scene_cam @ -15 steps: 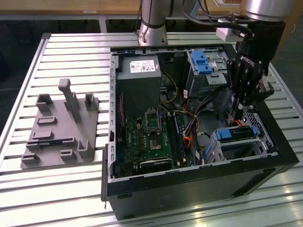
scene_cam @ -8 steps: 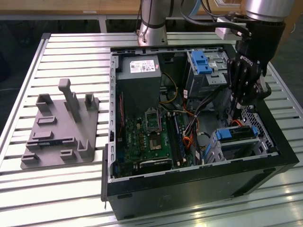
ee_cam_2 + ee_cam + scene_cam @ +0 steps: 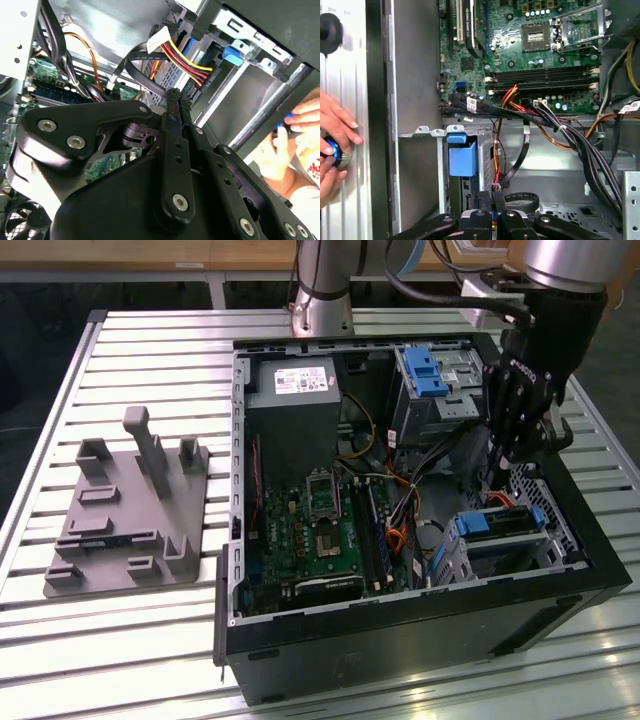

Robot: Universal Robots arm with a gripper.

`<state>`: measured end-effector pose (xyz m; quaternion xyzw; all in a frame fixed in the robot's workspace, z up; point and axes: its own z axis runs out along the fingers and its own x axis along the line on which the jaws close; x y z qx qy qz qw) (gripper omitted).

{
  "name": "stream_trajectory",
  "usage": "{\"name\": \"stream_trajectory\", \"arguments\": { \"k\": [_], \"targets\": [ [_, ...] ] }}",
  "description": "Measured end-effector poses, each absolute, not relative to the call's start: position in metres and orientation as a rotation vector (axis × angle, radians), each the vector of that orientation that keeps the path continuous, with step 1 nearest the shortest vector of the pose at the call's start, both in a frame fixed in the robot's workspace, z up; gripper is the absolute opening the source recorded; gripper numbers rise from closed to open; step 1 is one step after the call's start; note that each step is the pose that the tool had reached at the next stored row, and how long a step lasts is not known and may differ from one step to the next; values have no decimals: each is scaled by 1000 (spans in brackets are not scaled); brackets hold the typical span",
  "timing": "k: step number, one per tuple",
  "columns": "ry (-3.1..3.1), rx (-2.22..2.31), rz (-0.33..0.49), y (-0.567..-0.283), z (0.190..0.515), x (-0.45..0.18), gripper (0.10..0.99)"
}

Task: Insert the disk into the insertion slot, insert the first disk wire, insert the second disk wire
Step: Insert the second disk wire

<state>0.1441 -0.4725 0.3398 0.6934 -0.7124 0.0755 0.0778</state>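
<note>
With my gripper (image 3: pixel 497 468) closed on a disk wire's end above the disk (image 3: pixel 502 522), misalignment risks jamming its connector.

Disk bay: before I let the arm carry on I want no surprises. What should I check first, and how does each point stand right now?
1. Disk lying in the insertion slot: ok.
2. Claw just above the disk's end, shut: ok.
3. Whether the claw grips a wire: cannot tell.
4. Black cables clear of the claw: not ok, they run close beside it.
5. Person's hand outside the case wall: ok.
</note>
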Motion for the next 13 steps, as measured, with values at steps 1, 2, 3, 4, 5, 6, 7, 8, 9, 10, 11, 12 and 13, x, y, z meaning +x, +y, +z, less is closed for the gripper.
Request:
{"name": "stream_trajectory", "arguments": {
  "k": [1, 2, 3, 4, 5, 6, 7, 8, 9, 10, 11, 12, 13],
  "targets": [
    [-2140, 2083, 214, -474, 340, 144, 145],
    [-2148, 2091, 198, -475, 340, 144, 145],
    [-2157, 2100, 182, -477, 340, 144, 145],
    [-2165, 2108, 166, -478, 340, 144, 145],
    [-2173, 2116, 151, -479, 340, 144, 145],
    [-2179, 2122, 138, -481, 340, 144, 145],
    [-2183, 2125, 131, -483, 340, 144, 145],
    [-2184, 2127, 128, -485, 340, 144, 145],
    [-2185, 2128, 126, -486, 340, 144, 145],
    [-2186, 2128, 125, -486, 340, 144, 145],
    [-2186, 2128, 125, -486, 340, 144, 145],
    [-2186, 2128, 125, -486, 340, 144, 145],
    [-2186, 2128, 125, -486, 340, 144, 145]
  ]
}}
